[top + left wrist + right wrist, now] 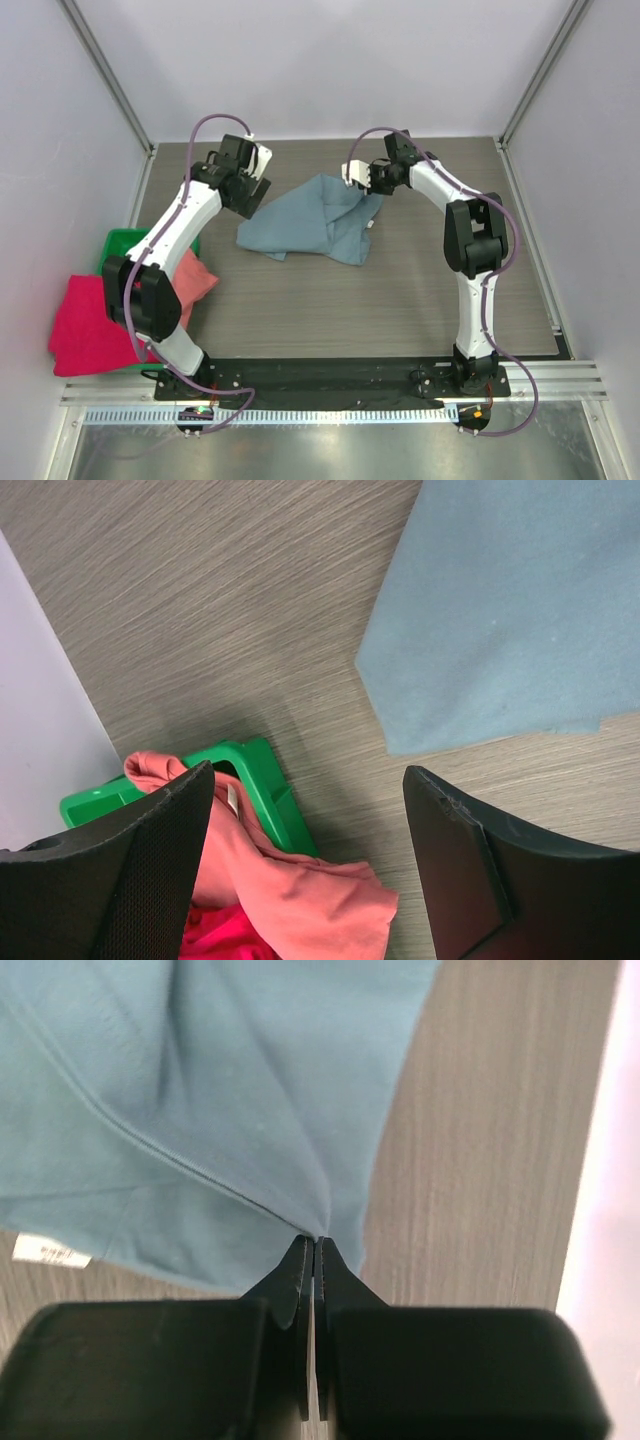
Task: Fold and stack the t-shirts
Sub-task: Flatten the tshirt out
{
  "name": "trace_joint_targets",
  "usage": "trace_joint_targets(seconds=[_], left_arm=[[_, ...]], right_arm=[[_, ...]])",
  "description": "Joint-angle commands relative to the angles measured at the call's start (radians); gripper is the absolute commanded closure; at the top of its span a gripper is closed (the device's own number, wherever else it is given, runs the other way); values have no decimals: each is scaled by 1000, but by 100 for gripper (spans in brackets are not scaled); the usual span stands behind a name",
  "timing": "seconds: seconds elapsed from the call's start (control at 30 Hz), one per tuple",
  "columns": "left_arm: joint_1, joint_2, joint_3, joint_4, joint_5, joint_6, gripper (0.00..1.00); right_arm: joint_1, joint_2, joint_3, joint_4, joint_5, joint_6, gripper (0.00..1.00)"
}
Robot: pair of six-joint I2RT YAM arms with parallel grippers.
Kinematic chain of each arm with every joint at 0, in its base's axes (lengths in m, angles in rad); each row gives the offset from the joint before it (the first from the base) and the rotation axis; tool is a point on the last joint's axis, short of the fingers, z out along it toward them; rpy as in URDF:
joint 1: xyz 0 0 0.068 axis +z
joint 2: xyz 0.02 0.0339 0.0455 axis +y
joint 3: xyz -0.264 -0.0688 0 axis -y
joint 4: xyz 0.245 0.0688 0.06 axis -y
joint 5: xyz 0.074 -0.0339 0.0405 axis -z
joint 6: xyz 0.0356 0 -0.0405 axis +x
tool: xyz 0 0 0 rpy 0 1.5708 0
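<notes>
Right wrist view has the right end effector clamped on a thin pinch of the slate-blue t-shirt, which lies rumpled near the far edge of the surface. With so little cloth between the tips, a pull could slip it free. The left end effector gapes wide, empty; a one-sided haul would likely bunch the shirt. Salmon t-shirt and crimson t-shirt drape the green bin at the left edge.

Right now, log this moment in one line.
right tool shut on blue shirt | left tool open, empty | salmon shirt, crimson shirt at green bin
</notes>
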Motion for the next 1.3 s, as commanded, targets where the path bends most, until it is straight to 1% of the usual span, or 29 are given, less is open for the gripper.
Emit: trace_joint_targets(seconds=[0.0,0.1,0.13,0.17,0.23,0.27,0.37,0.43,0.5,0.6,0.67,0.7,0.73,0.77,0.83,0.87,0.97,1.03,1.1,1.13,1.17,1.2,1.23,1.27], left_arm=[[6,4,49,27,-5,8,23],[8,4,75,31,-7,3,23],[8,2,86,35,-8,3,24],[8,2,95,38,-12,1,24],[8,1,129,47,-15,-2,24],[9,-1,154,48,-13,-3,24],[8,5,190,45,36,-19,23],[5,15,211,33,102,-23,24],[5,24,210,22,128,-25,25],[-2,47,222,7,134,-35,27],[-3,47,231,5,133,-37,27],[-3,42,230,5,130,-32,27],[-2,39,225,13,125,-28,27],[-2,29,212,22,120,-16,27],[-2,21,198,31,116,-3,27],[-2,18,187,39,116,3,27],[-2,15,175,41,125,1,27],[0,10,170,41,128,-5,27],[-2,7,161,38,128,-5,27],[-2,-1,156,41,128,-5,27],[-2,-2,153,42,128,-5,27],[-2,-7,141,44,128,-3,26],[-2,-8,135,44,130,0,26],[-2,-8,129,45,136,0,26]], right_arm=[[2,-72,63,126,-11,170,98],[4,-126,151,177,-21,297,98],[2,-138,181,196,-24,389,99],[4,-158,249,206,-31,426,99],[4,-167,324,218,-31,515,98],[8,-170,397,217,-31,537,98],[17,-175,497,217,-25,564,98],[26,-187,531,218,-16,569,99],[39,-210,559,218,-16,581,98],[69,-259,510,212,-7,598,98],[88,-337,437,174,-36,615,98],[100,-363,414,140,-59,607,98],[127,-421,386,62,-95,591,98],[143,-449,310,33,-106,584,98],[177,-511,228,-21,-139,601,99],[186,-552,159,-36,-155,609,99],[215,-575,102,-96,-172,655,98],[223,-575,79,-131,-169,632,98],[232,-580,47,-126,-136,609,85],[232,-582,41,-109,-113,606,76],[232,-580,35,-86,-90,616,58],[232,-577,30,-31,-23,630,53],[229,-574,22,0,17,645,50],[223,-568,-4,35,47,697,48]])
